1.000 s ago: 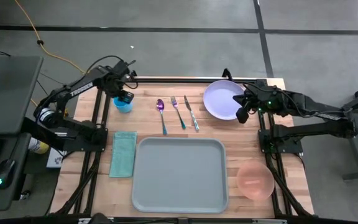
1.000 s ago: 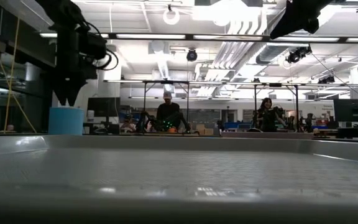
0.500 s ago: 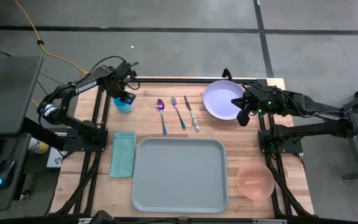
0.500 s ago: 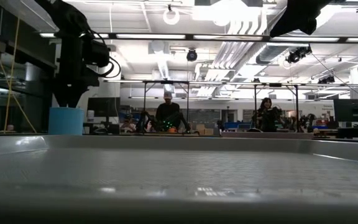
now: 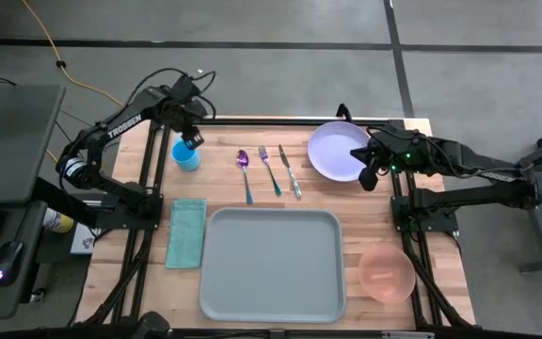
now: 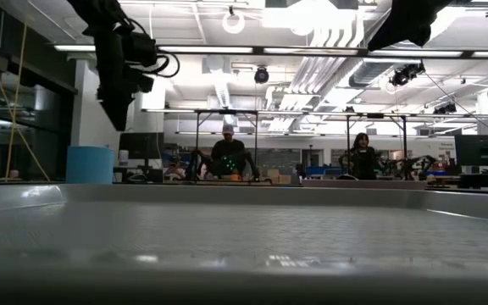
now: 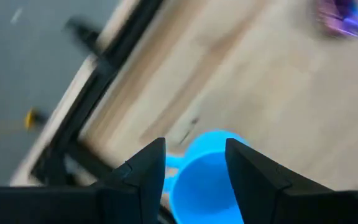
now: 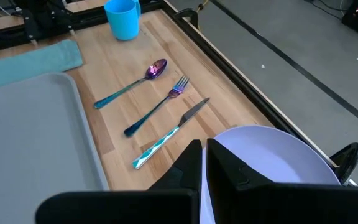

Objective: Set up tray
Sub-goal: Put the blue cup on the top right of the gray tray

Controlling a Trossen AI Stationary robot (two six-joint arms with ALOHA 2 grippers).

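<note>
High view — tray [image 5: 271, 264] lies well apart from (seemingly open) left gripper [image 5: 188, 135].

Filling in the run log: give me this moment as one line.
tray: empty | left gripper: open, above blue cup | right gripper: jaws shut, above lavender plate rim

Directly beneath the raised, parted left end effector [image 5: 188, 138] the blue cup [image 5: 185, 156] is found, with bare tabletop [image 5: 219, 165] left between it and the spoon [image 5: 244, 173], while the closed right end effector [image 5: 366, 176] is held well above the lavender plate [image 5: 335, 151].
</note>
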